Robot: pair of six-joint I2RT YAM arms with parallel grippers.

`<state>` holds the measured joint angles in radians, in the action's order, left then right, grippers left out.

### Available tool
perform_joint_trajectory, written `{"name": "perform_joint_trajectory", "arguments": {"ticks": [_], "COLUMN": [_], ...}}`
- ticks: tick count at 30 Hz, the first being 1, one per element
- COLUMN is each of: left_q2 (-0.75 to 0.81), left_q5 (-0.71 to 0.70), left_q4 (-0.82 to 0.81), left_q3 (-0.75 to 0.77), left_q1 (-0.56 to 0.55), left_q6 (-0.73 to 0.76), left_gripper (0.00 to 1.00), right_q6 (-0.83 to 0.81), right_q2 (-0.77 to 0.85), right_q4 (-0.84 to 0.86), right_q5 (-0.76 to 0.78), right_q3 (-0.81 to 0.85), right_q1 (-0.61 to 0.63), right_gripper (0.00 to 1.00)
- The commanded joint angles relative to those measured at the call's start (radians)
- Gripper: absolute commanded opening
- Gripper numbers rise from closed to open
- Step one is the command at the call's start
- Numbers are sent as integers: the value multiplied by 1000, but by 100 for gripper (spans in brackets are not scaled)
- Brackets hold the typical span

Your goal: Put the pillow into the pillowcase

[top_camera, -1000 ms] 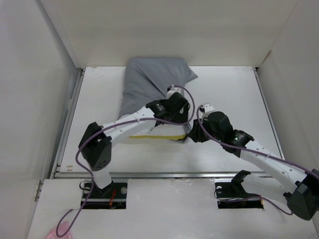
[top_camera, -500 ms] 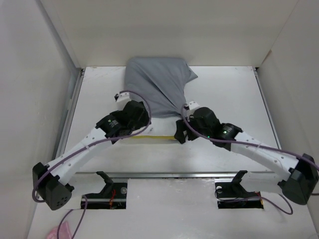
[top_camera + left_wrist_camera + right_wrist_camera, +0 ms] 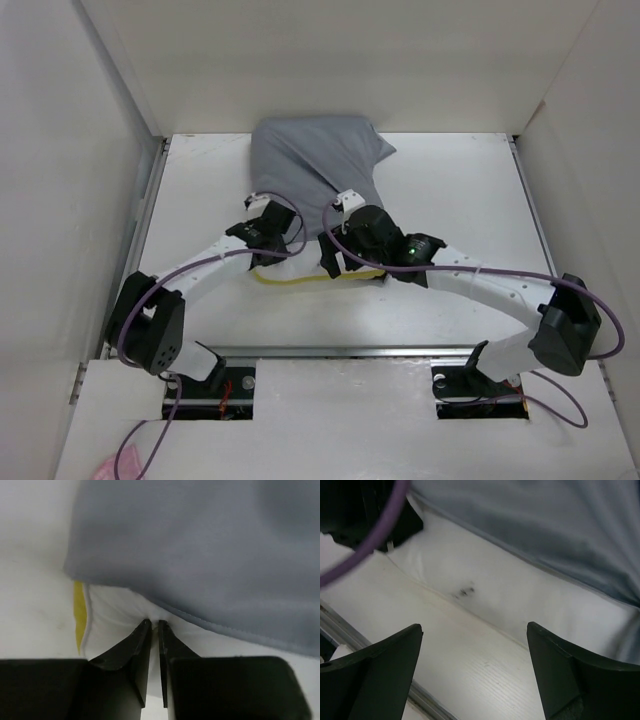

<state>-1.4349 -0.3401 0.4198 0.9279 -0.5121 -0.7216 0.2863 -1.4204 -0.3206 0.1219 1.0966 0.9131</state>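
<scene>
The left gripper (image 3: 154,623) has closed within the last second. Its jaws now stand together, pinching the white pillow (image 3: 117,611) just under the hem of the grey pillowcase (image 3: 200,545). Both lie at the far middle of the table (image 3: 450,180), and a strip of the pillow with yellow piping remains uncovered on the near side. The right gripper (image 3: 474,630) has spread wide and holds nothing above that strip. Judgement: insertion is nearly complete, and the pinch prepares a final push.
</scene>
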Motion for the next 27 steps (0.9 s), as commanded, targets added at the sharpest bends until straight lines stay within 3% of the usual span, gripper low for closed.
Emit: {"name": "perform_joint_trajectory", "arguments": {"ticks": [1,3,6,7,8,11,17,22,25,26,27], "left_q2": [7,19,63,82,120,171,225,225,237,249,261], "left_q5": [188,173,86,49,26,-46,-54,-30,-30,-30,-30], "left_q4": [-62,-24,83,100,117,175,175,146,128,114,84], "left_q3": [-23,35,115,129,140,149,17,-52,-61,-61,-72], "left_q1": [-144,-241,-308,-309,-322,-322,-258,-235,-217,-217,-217], "left_q6": [11,11,-22,-33,-53,-88,-110,-136,-136,-136,-119], "left_gripper": [8,6,17,49,66,87,90,90,92,92,92], "right_q6": [-13,-22,-56,-56,-73,-82,-61,10,55,69,70], "right_q2": [14,24,55,64,77,68,-15,-188,-286,-287,-287], "right_q4": [15,15,15,34,44,67,236,366,387,387,387], "right_q5": [58,48,9,9,9,47,174,317,309,309,291], "right_q3": [37,-4,-65,-84,-99,-119,-170,-170,-156,-156,-156], "right_q1": [0,0,0,0,0,0,0,0,-9,-10,-10], "right_gripper": [91,91,100,100,100,100,100,98,77,39,23]}}
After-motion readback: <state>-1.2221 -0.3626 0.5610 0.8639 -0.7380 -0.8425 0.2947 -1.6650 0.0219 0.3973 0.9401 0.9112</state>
